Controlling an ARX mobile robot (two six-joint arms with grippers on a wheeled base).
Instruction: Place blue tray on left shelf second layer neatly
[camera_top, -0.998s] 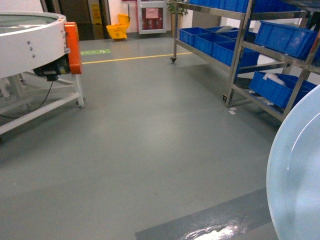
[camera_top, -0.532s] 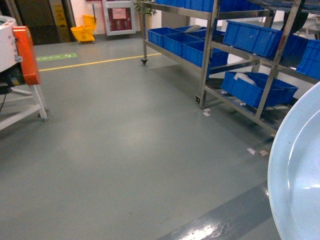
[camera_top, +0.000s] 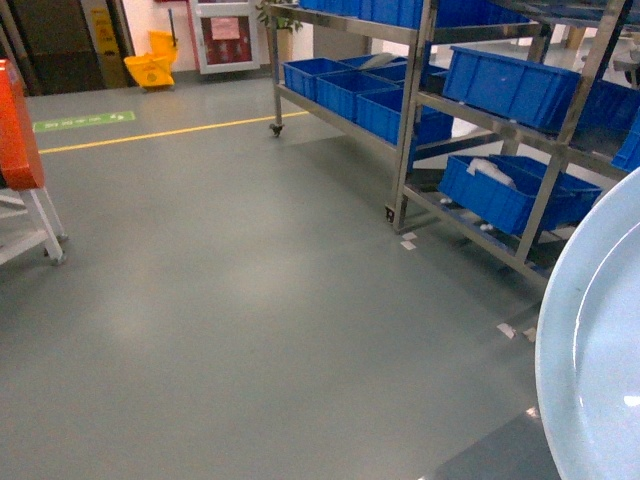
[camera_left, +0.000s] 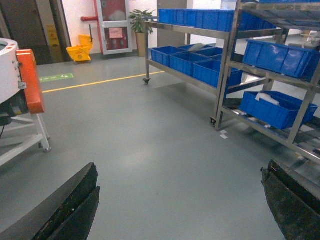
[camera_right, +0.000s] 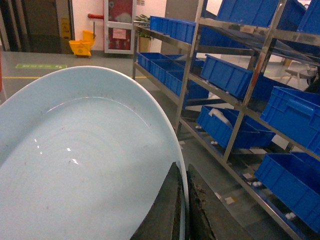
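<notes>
A: How is the right gripper (camera_right: 181, 200) sitting?
B: Low at 5 o'clock of the head view, its fingers pinching the rim of the blue tray (camera_right: 85, 165), which is filling that corner.
A: And the left gripper (camera_left: 180, 210)?
B: It's hanging spread wide over the floor (camera_top: 250, 290), holding nothing.
A: Anything changing?
B: The steel shelf (camera_top: 410, 120) with blue bins (camera_top: 505, 85) is drawing nearer at 2 o'clock, and the orange-edged machine (camera_top: 18, 125) is slipping off at 9 o'clock

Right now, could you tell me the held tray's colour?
Pale light blue; the blue tray shows best in the right wrist view.
</notes>
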